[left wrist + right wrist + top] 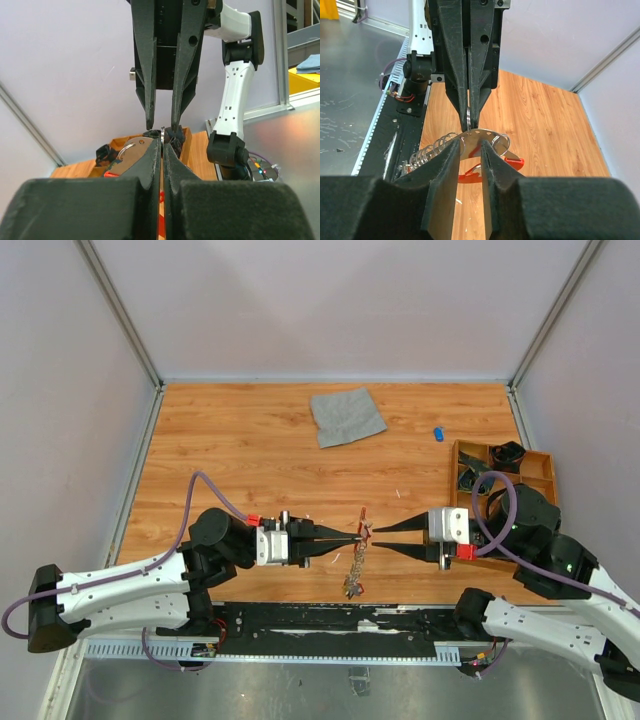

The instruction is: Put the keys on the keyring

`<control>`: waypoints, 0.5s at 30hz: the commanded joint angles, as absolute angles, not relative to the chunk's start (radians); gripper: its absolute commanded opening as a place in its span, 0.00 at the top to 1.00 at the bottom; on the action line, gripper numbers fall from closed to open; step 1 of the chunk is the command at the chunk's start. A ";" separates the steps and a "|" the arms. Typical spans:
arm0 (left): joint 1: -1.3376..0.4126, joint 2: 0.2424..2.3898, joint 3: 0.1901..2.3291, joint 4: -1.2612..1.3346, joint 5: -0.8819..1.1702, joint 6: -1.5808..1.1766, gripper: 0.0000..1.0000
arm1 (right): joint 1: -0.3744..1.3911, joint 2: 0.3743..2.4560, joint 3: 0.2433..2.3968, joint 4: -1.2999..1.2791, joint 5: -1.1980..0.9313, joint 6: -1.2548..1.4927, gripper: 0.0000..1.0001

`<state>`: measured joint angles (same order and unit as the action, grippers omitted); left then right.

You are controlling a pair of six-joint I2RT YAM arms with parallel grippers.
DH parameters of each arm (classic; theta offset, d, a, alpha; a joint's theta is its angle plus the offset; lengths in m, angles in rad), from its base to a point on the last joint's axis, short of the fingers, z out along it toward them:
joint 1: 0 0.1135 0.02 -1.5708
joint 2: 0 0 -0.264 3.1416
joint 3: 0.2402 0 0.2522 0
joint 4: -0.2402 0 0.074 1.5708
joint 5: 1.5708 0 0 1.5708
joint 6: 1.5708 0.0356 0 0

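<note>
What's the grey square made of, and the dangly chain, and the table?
The grey square looks like soft cloth: matt, rumpled, with creases. The chain looks like metal: silvery, glinting links. The table shows brown wood grain in planks, maybe only a printed surface.

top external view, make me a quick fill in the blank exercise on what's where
1. The left end effector is ___ on the keyring.
2. The grey cloth lies toward the ___ edge of the table.
3. The wooden tray sits on the ___ arm's side.
4. The small loose object near the tray is ___ in colour.
Missing words: shut; far; right; blue.
</note>
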<state>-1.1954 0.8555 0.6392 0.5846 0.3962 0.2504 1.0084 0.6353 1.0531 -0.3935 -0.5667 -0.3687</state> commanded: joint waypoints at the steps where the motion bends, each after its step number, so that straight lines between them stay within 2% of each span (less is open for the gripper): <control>1: -1.200 0.836 0.637 0.670 0.422 0.271 0.99 | 1.003 0.637 1.039 -0.332 -0.615 -0.331 0.75; 15: -1.200 0.837 0.641 0.675 0.416 0.264 0.99 | 1.003 0.666 1.014 -0.258 -0.644 -0.285 0.75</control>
<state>-1.1954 0.8520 0.6392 0.6060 0.4137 0.2550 1.0084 0.6624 1.0264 -0.3126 -0.6151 -0.3134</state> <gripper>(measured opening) 0.019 0.259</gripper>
